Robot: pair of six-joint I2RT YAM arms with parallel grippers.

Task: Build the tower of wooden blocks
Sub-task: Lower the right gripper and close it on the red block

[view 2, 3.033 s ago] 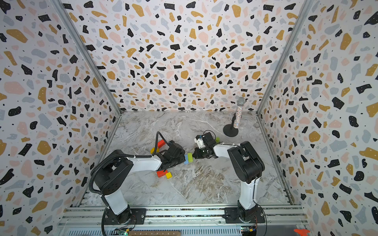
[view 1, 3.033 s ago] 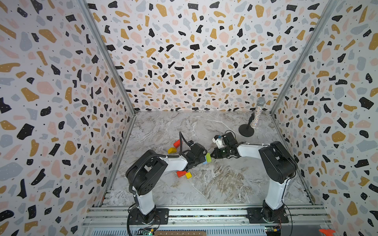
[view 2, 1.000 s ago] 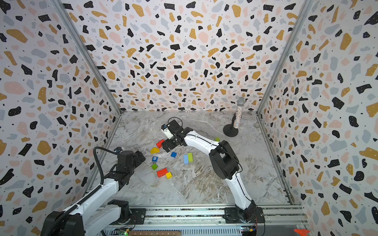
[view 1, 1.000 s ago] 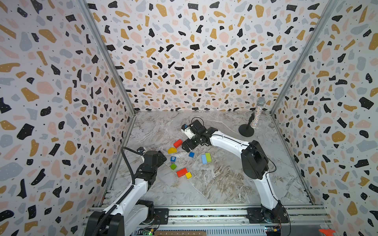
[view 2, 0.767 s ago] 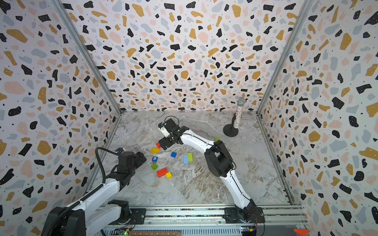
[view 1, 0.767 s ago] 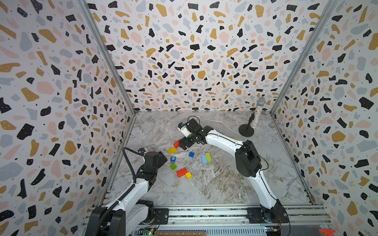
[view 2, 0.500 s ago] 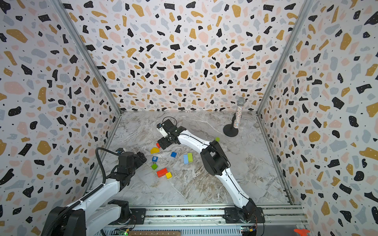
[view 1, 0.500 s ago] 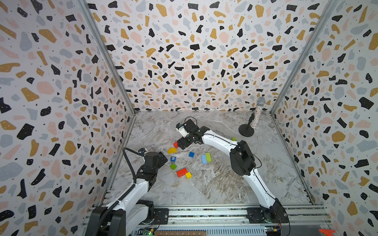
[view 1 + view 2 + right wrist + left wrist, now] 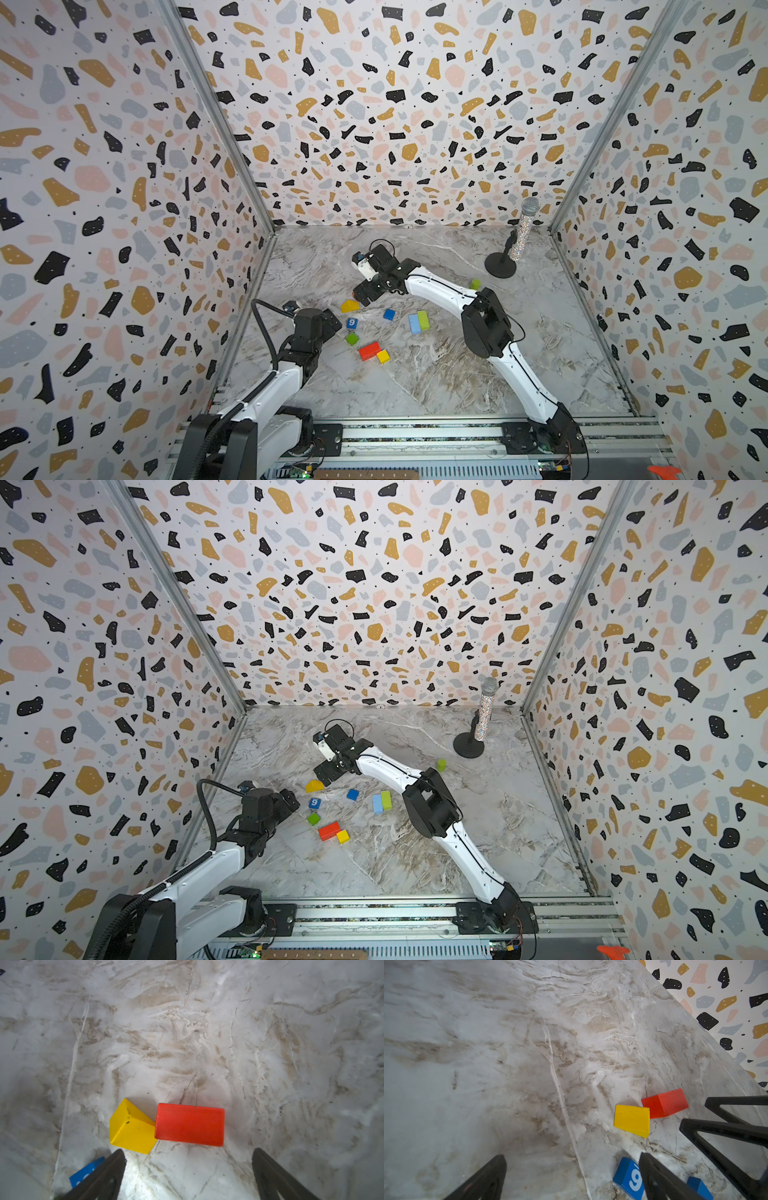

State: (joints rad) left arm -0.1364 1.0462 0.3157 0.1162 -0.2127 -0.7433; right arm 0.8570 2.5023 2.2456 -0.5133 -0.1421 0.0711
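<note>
Red brick (image 9: 190, 1125) first — nothing stacked yet

Wood blocks (image 9: 414, 323) lie scattered on the desk (image 9: 436, 382). Right hand (image 9: 189, 1151) hangs released over the brick, which touches a yellow block (image 9: 133, 1128) — centre the jaws on the brick alone before clenching. Left hand (image 9: 572, 1156) is released, empty.

Red brick (image 9: 369, 350) and yellow cube (image 9: 382, 356) at six o'clock of the scatter. Blue block (image 9: 351, 323) bears a white 9. Light blue brick (image 9: 414, 323) and green brick (image 9: 423, 320) sit at three o'clock. Table (image 9: 436, 374) is veined grey-white marble, walls (image 9: 374, 124) terrazzo-speckled black, ochre, pink and grey.
</note>
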